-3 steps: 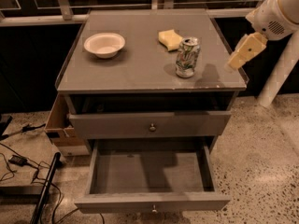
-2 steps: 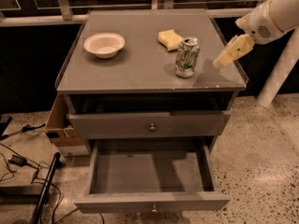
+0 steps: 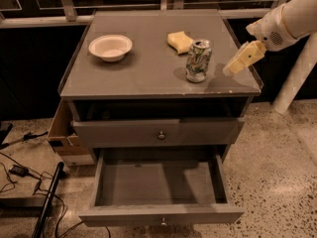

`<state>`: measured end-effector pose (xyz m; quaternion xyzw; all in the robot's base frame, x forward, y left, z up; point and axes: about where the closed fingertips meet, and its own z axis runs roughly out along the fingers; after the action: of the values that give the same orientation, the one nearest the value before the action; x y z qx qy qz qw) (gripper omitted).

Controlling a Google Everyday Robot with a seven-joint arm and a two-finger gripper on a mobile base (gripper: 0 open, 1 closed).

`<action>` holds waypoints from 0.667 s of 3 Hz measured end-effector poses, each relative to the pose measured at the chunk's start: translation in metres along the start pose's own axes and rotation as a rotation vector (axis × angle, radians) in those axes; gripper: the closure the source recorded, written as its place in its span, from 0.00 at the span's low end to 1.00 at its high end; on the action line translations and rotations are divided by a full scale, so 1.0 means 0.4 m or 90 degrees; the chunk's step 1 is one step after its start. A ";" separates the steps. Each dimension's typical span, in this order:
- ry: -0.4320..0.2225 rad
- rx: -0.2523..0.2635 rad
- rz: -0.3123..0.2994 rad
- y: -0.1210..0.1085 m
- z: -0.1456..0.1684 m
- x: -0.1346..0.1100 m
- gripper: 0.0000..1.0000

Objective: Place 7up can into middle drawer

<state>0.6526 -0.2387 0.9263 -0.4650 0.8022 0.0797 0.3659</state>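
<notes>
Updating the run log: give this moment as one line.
7up can: upright on cabinet top | gripper: right of can, apart | middle drawer: pulled open

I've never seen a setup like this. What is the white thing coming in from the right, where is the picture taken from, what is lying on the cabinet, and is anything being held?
The white thing is a robot's arm. The yellowish piece at its end is the gripper, the part that grabs things. There is only one view, looking down at a grey cabinet from its front; where the camera is mounted cannot be told. On the cabinet top are a white bowl at the left, a yellow sponge further back, and the 7up can, upright in front of the sponge. The gripper hangs just right of the can, apart from it, and holds nothing. Below, the middle drawer is pulled open, and the drawer above it is shut.
</notes>
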 end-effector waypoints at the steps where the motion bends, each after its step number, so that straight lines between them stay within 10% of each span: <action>1: -0.028 -0.028 0.007 0.024 0.049 -0.009 0.00; 2: -0.069 -0.051 0.008 0.043 0.099 -0.038 0.00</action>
<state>0.6638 -0.2002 0.9041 -0.4693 0.7803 0.1389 0.3893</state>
